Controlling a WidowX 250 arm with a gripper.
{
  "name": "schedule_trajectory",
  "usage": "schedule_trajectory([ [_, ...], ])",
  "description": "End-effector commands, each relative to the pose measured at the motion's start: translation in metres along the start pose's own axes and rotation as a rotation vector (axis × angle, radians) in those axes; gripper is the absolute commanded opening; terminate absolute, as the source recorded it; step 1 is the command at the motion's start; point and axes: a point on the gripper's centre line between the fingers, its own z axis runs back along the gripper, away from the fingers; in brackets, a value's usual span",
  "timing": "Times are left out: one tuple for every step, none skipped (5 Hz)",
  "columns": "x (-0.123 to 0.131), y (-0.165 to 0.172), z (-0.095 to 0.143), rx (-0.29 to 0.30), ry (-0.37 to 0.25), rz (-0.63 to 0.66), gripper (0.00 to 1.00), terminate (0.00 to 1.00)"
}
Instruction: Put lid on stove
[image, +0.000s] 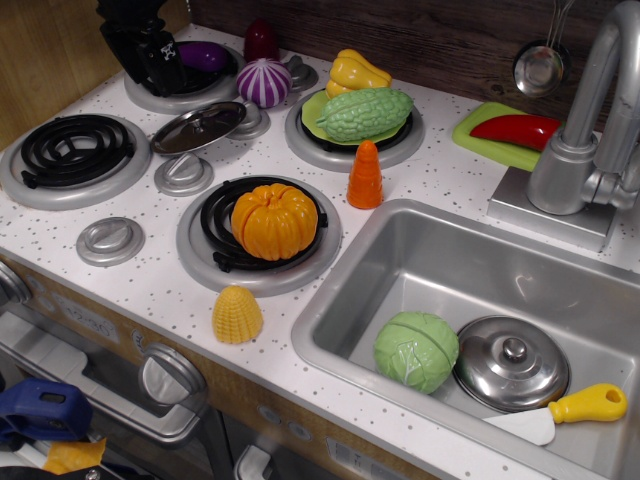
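Observation:
The small flat steel lid (198, 127) with a centre knob lies slightly tilted on the white speckled stove (160, 290), in the middle between the burners and partly over a grey knob (250, 120). My black gripper (150, 55) hangs at the back left over the back-left burner (150, 98), just behind the lid and apart from it. Its jaws are dark and I cannot make out how they stand. The front-left coil burner (75, 150) is bare.
An orange pumpkin (273, 220) sits on the front-right burner; a green gourd (364, 113) and a yellow pepper (357, 72) on the back-right one. An onion (264, 82), eggplant (203, 55), carrot (365, 175) and corn (237, 314) stand about. The sink (400, 250) holds a larger domed lid (512, 362), a cabbage (416, 350) and a spatula (590, 402).

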Motion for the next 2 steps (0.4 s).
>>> schedule_trajectory([
  [0.0000,0.0000,0.0000,0.000,0.000,0.000,1.00,0.00],
  [0.0049,0.0014,-0.0070,-0.002,-0.018,-0.007,1.00,0.00],
])
